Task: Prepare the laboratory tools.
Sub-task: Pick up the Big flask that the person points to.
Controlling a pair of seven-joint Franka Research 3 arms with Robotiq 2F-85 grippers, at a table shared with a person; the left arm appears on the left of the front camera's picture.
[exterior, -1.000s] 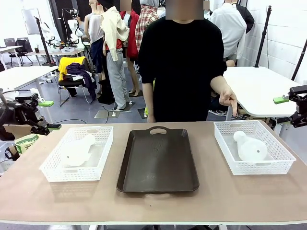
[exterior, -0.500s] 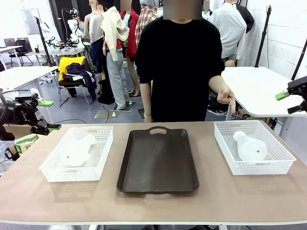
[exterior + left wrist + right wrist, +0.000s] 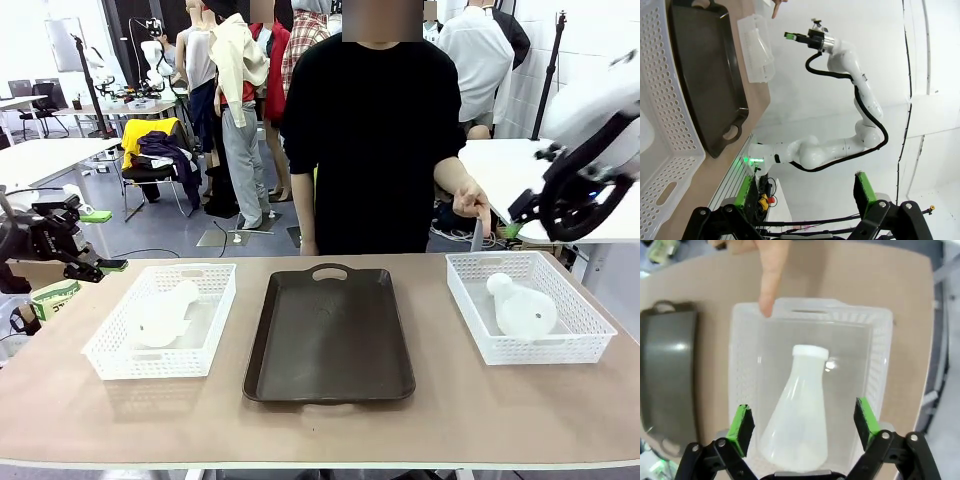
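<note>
I hold my right gripper (image 3: 803, 421) spread wide above the flask (image 3: 799, 407) lying in the basket (image 3: 810, 304), which sits on the tan table (image 3: 880, 277).

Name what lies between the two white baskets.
A dark brown handled tray lies between the left basket and the right basket, in the front view.

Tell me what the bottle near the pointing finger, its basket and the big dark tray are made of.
The flask looks like frosted plastic, maybe glass: milky, half see-through, dull surface. Its basket looks like white plastic, its walls moulded with rows of small holes. The tray is dark brown, smooth, softly shiny: plastic or coated metal, I cannot tell.
</note>
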